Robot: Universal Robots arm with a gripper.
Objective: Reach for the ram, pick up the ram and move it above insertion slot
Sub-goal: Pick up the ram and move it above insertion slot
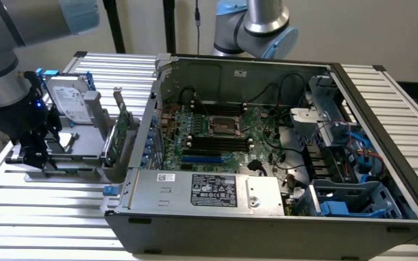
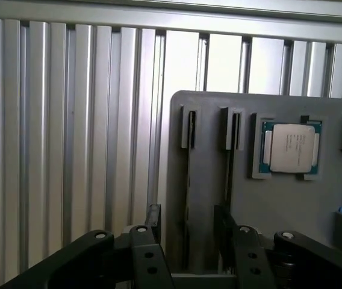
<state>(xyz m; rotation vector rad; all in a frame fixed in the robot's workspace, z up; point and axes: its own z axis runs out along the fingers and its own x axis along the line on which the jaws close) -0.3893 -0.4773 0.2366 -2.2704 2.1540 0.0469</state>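
Observation:
My gripper (image 1: 29,155) hangs low over the grey parts fixture (image 1: 74,163) at the exterior view's left, outside the computer case. In the wrist view the gripper (image 2: 187,221) is open, its black fingers (image 2: 154,220) standing on either side of one of the fixture's (image 2: 210,168) two narrow slots. A thin dark strip (image 2: 187,180) stands edge-on in that slot; it looks like the ram, untouched by the fingers. The black memory slots (image 1: 220,143) lie on the motherboard (image 1: 194,117) inside the open case, far to the exterior view's right of the gripper.
The fixture also holds a hard drive (image 1: 71,100), a broad green card with a bracket (image 1: 122,128) and a CPU (image 2: 288,147). The case wall (image 1: 145,128) rises between fixture and motherboard. A power supply (image 1: 202,190) fills the case front. A second arm (image 1: 256,27) stands behind.

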